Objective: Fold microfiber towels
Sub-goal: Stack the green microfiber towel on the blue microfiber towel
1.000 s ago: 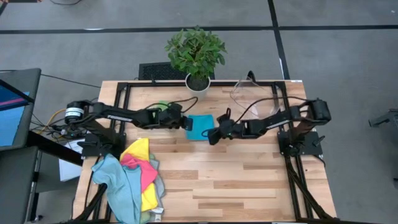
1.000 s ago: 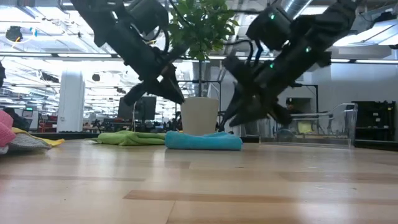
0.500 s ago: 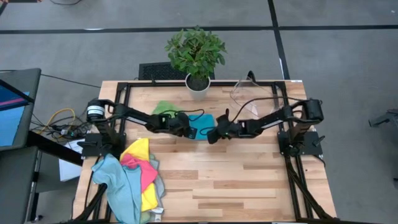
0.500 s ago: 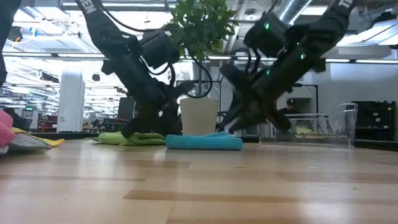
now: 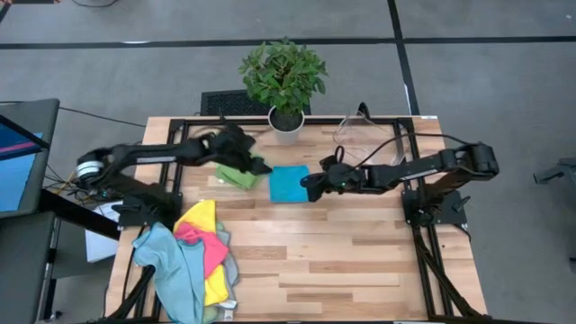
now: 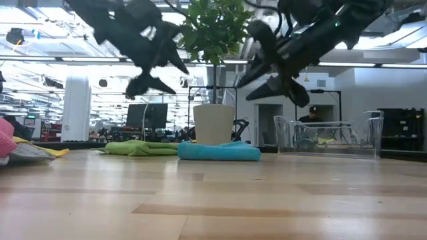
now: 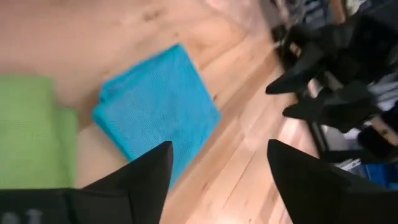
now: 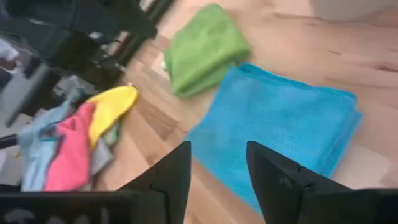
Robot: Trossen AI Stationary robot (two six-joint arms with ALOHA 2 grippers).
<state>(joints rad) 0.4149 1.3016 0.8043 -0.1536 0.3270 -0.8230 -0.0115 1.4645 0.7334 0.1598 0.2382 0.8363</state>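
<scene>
Both of my grippers hang above the far half of the table [image 5: 342, 261] with nothing between their fingers. My left gripper [image 5: 255, 164] is spread open in the air over the folded green towel [image 5: 236, 175], and its wrist view shows the two dark fingers [image 7: 146, 174] well apart with only towel and wood below them. My right gripper [image 5: 309, 186] hovers just right of the folded blue towel [image 5: 288, 184], its fingers [image 8: 171, 174] parted and empty; from table height both grippers are clearly lifted off the cloth. That blue towel lies flat as a neat square near the middle of the table, and the green one sits just to its left, the two close together but I cannot tell whether they touch. A loose heap of unfolded towels [image 5: 196, 256], yellow, pink and pale teal, spills over the near left corner of the table. Beyond the blue towel stands a potted plant [image 5: 283, 81] in a white pot at the far edge, and to its right a clear plastic bin [image 5: 364, 139] sits at the far right, with my right arm reaching across in front of it. Off the table to the left there is a dark monitor [image 5: 22, 157] on a stand.
</scene>
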